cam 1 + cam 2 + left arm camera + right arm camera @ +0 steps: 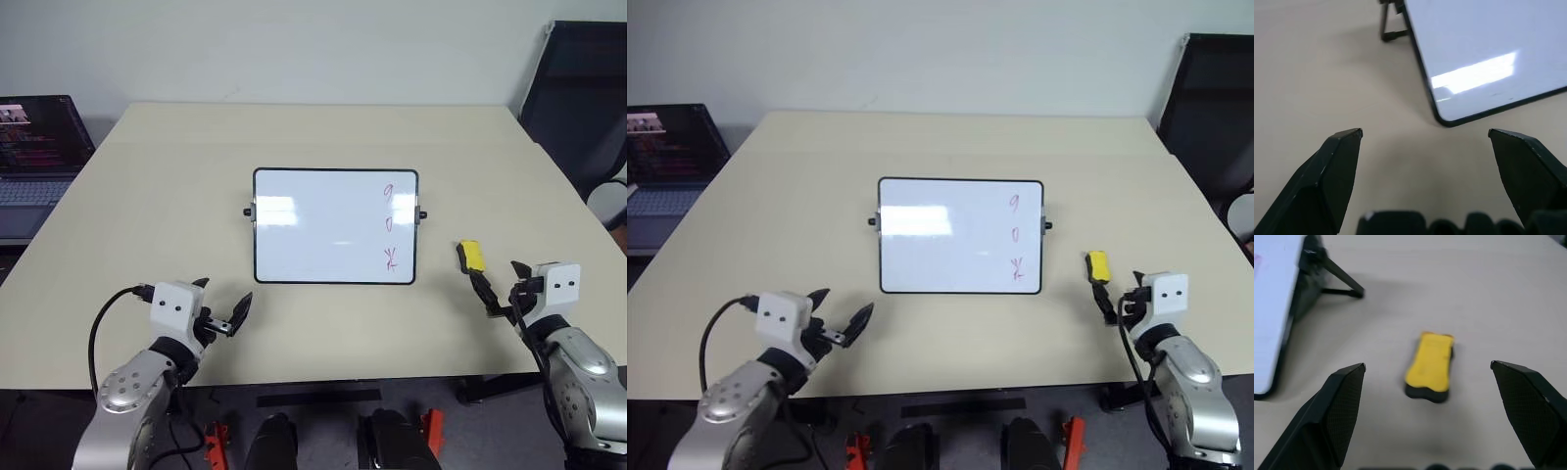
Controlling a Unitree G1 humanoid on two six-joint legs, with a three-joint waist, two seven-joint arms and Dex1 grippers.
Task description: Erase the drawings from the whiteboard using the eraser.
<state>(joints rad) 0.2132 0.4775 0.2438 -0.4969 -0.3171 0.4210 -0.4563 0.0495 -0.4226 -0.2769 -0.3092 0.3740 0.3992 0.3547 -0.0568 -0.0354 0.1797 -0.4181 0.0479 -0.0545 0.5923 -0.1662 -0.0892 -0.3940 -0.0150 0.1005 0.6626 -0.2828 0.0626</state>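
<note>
Just ahead of open right end effector (pixel 1427 369): eraser (pixel 1431 364), untouched.

Readable text: whiteboard (pixel 335 226) drawings (pixel 389 224) 9 and 0, above an unclear scribble.

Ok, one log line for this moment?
stage: pre-grasp | right gripper: open, facing eraser | left gripper: open | drawings: unerased

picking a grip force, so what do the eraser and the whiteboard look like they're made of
Eraser: a yellow top that looks like matte plastic or dense foam, with rounded edges and no shine, over a dark underside, probably felt, though that can't be confirmed. Whiteboard: a glossy white surface, likely coated metal or laminate, given the bright reflected streak; the thin black frame looks like plastic.
</note>
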